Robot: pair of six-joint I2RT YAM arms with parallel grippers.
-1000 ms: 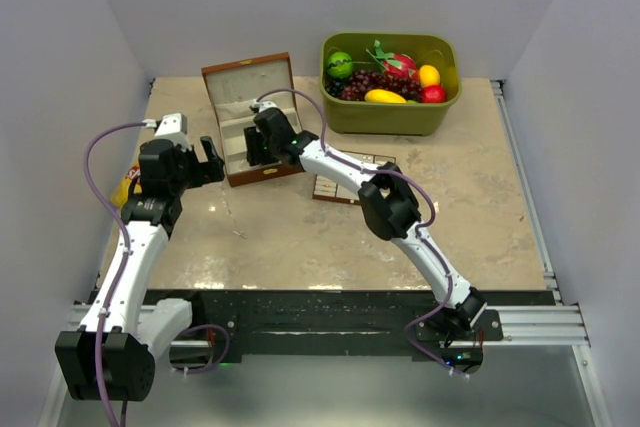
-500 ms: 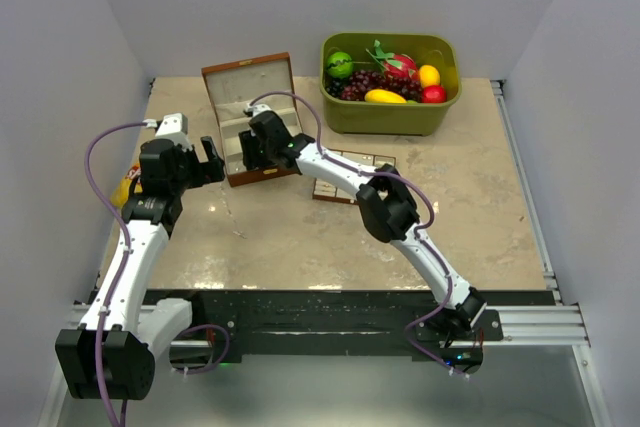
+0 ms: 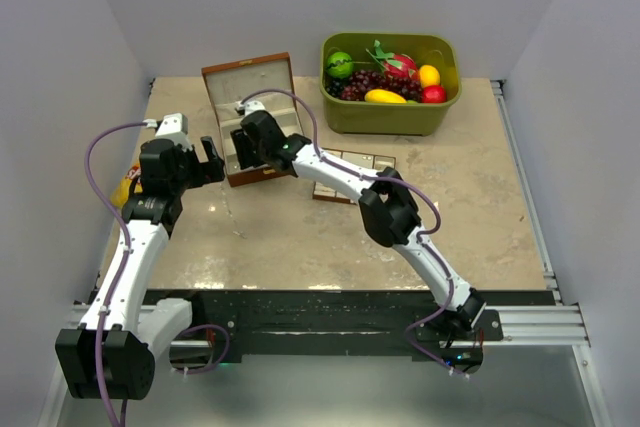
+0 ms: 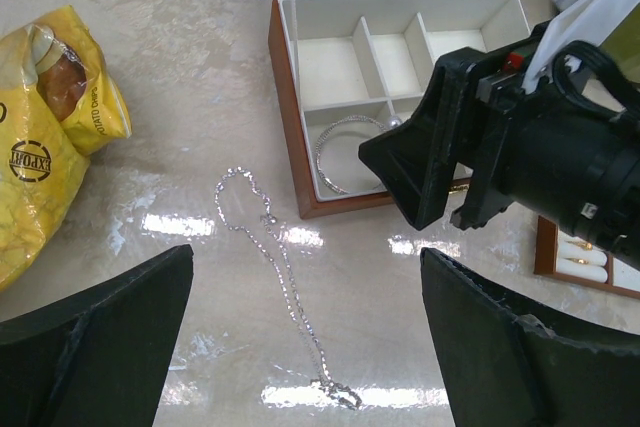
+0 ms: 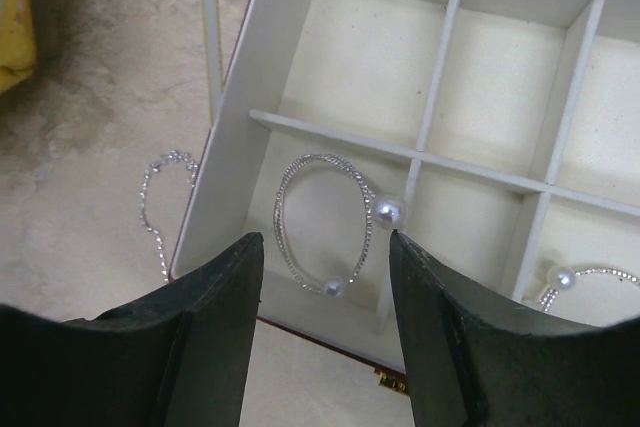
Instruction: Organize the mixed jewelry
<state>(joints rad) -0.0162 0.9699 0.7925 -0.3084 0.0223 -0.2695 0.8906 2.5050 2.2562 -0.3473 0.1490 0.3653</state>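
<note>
Your left hand [image 4: 305,347] hangs wide open and empty near the left edge of the bench [image 3: 300,237], with the yellow snack bag [image 4: 50,137] lying at that edge. Below the hand a fine chain [image 4: 275,267] lies loose on the bench, just beside the left wall of the wooden box [image 4: 287,117]. Your right hand [image 5: 325,317] hovers over that box, fingers apart, gripping nothing. A pearl-tipped hoop [image 5: 366,237] lies in the near-left compartment beneath it, and a second hoop [image 5: 590,279] two compartments rightward.
</note>
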